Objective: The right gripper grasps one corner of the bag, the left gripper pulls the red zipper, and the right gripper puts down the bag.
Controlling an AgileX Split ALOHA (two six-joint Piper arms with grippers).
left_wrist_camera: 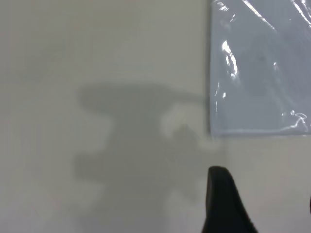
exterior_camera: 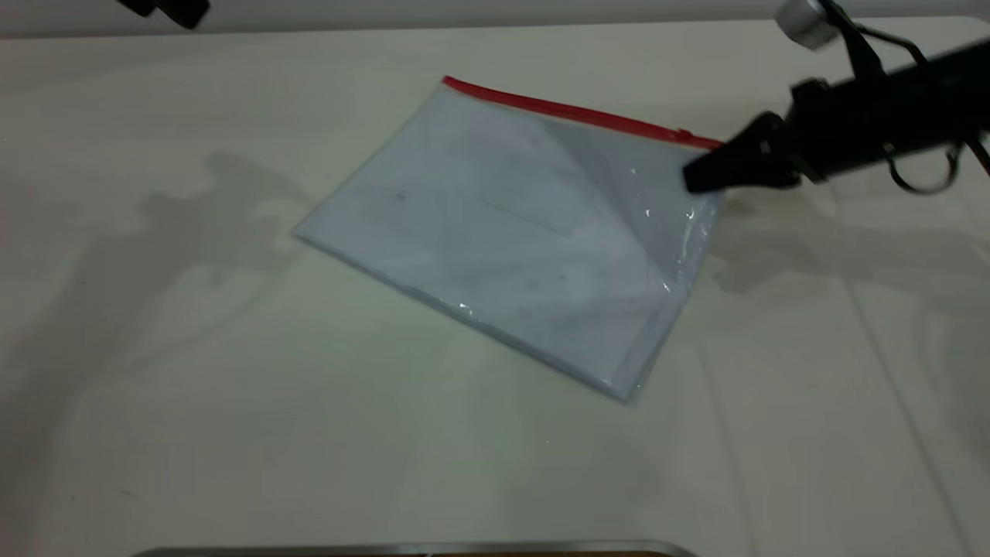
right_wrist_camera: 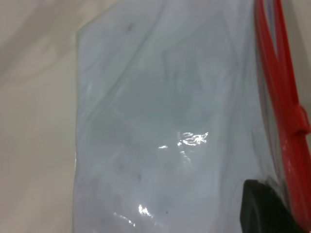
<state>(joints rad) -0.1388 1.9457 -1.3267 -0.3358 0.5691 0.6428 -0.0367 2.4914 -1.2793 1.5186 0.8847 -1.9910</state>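
The bag (exterior_camera: 495, 224), a flat pale clear pouch, lies slanted in the middle of the table. Its red zipper (exterior_camera: 572, 112) runs along the far edge, with the slider tab (exterior_camera: 684, 135) near the right end. My right gripper (exterior_camera: 700, 176) is shut on the bag's right corner by the zipper, and that side is raised off the table with a crease across it. In the right wrist view one black finger (right_wrist_camera: 262, 208) presses on the plastic (right_wrist_camera: 170, 121) beside the red zipper (right_wrist_camera: 279, 87); the other finger is hidden beneath. My left gripper (exterior_camera: 166, 9) hangs open at the far left, apart from the bag (left_wrist_camera: 262, 73).
The white table (exterior_camera: 232, 402) stretches wide on the left and in front of the bag. A metal edge (exterior_camera: 418, 549) runs along the bottom of the exterior view. The right arm (exterior_camera: 889, 116) reaches in from the right.
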